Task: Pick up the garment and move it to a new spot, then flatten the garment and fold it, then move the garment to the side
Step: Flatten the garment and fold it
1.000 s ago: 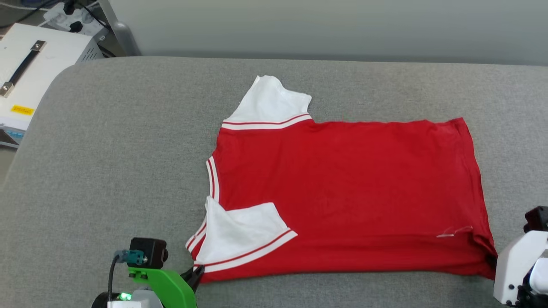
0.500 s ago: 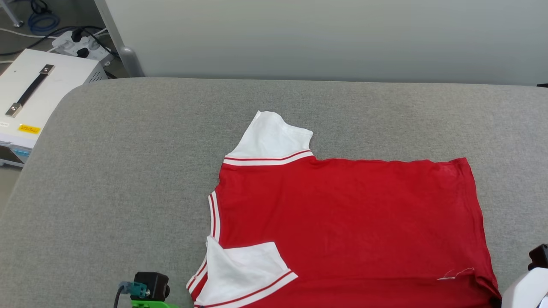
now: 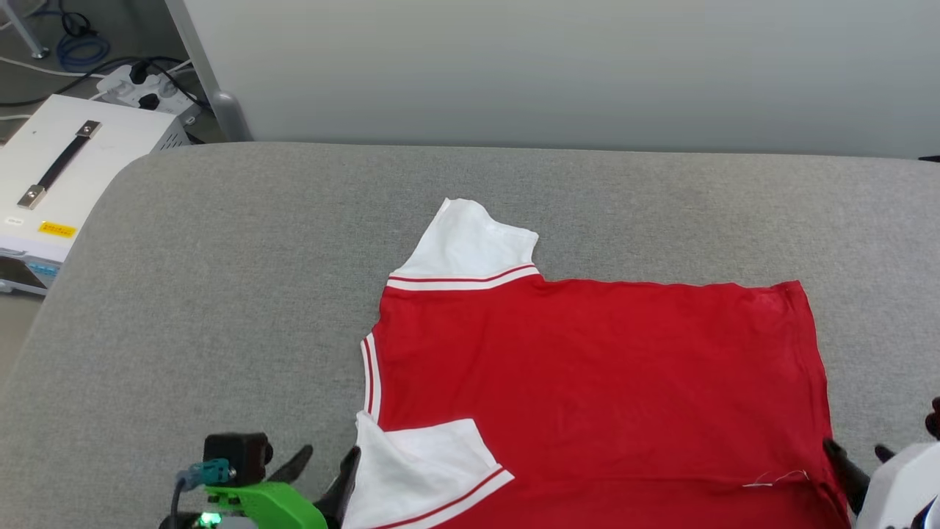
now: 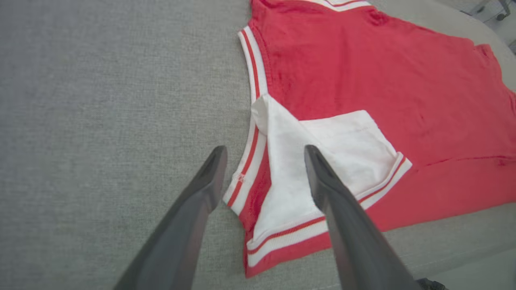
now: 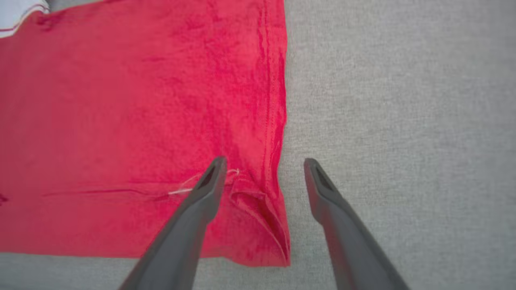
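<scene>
Red shirt (image 3: 587,382) lies flat near the grey cushion's (image 3: 220,294) front edge, its near border cut off in the head view. Left gripper (image 4: 264,149) and right gripper (image 5: 264,160) gape wide, holding nothing.

Grey fabric surface (image 3: 220,294); pale wall (image 3: 558,66) behind; white equipment case (image 3: 110,147), power strip (image 3: 139,84) on floor far left.

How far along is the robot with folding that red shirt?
Done: the red jersey T-shirt with white sleeves lies flat on the grey padded surface, its near sleeve turned in over the body. In hand: nothing; left gripper and right gripper stand open at its near corners. Left: the far sleeve sticks out, more folds, then moving it aside.
</scene>
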You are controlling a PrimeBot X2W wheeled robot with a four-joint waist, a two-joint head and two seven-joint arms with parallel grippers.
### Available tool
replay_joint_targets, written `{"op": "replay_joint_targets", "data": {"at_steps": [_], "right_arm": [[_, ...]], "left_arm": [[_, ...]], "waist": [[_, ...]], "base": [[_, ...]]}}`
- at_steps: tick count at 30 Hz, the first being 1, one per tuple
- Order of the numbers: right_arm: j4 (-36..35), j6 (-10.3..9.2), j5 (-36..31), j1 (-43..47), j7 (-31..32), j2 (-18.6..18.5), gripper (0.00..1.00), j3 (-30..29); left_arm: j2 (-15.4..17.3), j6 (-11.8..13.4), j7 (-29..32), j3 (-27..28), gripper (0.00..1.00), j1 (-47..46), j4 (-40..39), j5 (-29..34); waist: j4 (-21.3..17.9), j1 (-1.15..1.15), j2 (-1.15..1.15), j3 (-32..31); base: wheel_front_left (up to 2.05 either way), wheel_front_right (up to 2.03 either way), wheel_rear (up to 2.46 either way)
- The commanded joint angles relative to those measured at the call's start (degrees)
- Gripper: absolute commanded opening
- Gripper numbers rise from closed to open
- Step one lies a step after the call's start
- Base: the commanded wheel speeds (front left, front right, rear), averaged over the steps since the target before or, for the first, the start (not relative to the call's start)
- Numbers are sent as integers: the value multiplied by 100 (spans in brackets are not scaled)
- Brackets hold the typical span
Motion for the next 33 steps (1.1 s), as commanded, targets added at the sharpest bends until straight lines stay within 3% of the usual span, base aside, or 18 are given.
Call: {"op": "replay_joint_targets", "data": {"at_steps": [1, 9, 15, 26, 31, 33], "right_arm": [[-105, -5, 82, -170, -288, -76, 100, 82], [-454, -5, -32, -432, -2029, -270, 100, 369], [-524, -5, -174, -423, -2986, -242, 100, 584], [-525, -5, -273, -398, -3936, 47, 100, 871], [-506, -5, -255, -453, -4052, 160, 100, 865], [-521, -5, -282, -534, -4040, 169, 100, 942]], "left_arm": [[-22, -58, -222, 88, 100, -160, -15, 148], [-243, -258, -919, 637, 100, -260, -192, 706], [-776, -405, -944, 1708, 100, 70, -485, 1544], [-1798, -1270, -946, 2949, 100, 506, -426, 2806], [-2053, -1699, -946, 3158, 100, 263, -136, 3142], [-2002, -1882, -946, 3046, 100, 99, 54, 3279]], "waist": [[15, 0, 0, -51], [51, 0, 0, -110], [40, 0, 0, -69], [-115, 0, 0, 179], [-206, 0, 0, 440], [-295, 0, 0, 587]], "base": [[0, 0, 0], [0, 0, 0], [0, 0, 0], [0, 0, 0], [0, 0, 0], [0, 0, 0]]}}
